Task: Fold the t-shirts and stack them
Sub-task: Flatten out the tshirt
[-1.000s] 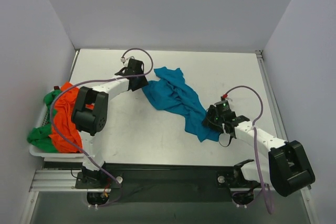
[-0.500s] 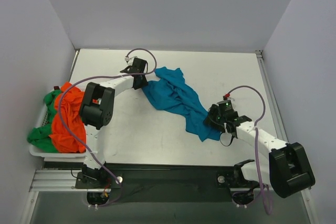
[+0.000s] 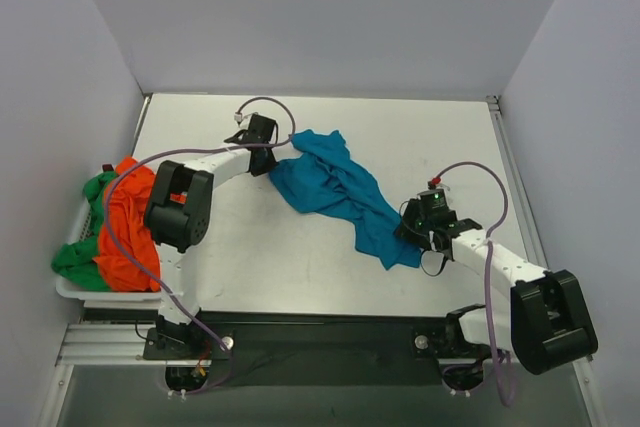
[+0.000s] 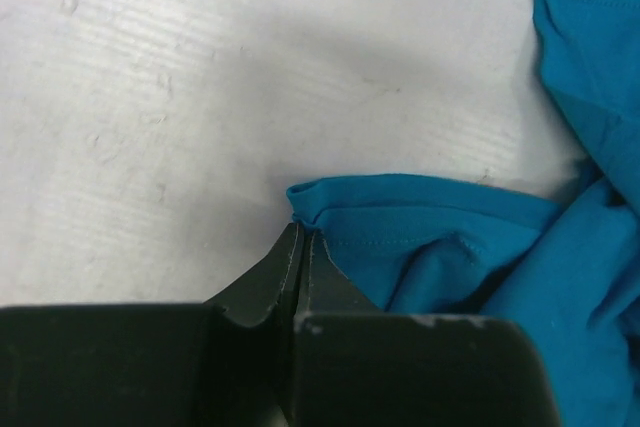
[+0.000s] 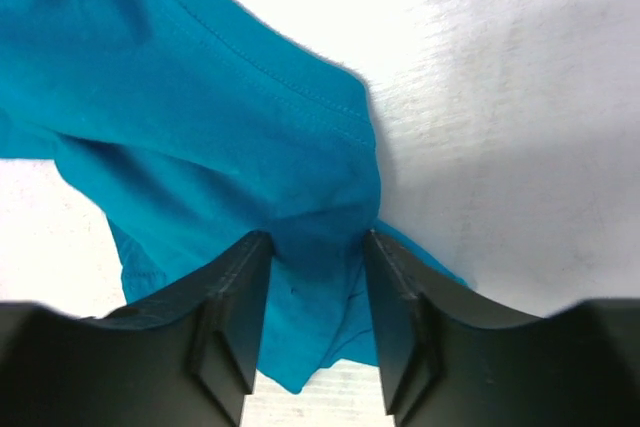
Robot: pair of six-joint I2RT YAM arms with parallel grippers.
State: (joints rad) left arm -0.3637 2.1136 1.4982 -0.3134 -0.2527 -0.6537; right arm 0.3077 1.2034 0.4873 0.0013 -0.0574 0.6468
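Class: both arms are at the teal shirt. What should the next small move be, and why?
Probably close the right gripper on the crumpled teal-blue cloth t-shirt: its jaws stand apart with a fold of cloth between them, while the left gripper is shut on a hem corner. Both could then stretch it flat.

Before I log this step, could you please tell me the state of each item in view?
Teal shirt: unfolded, crumpled on the table.
Orange shirt: crumpled in the basket.
Green shirt: crumpled in the basket, partly under orange.
Left gripper: shut on the teal shirt's edge.
Right gripper: fingers astride teal cloth, grip unclear.
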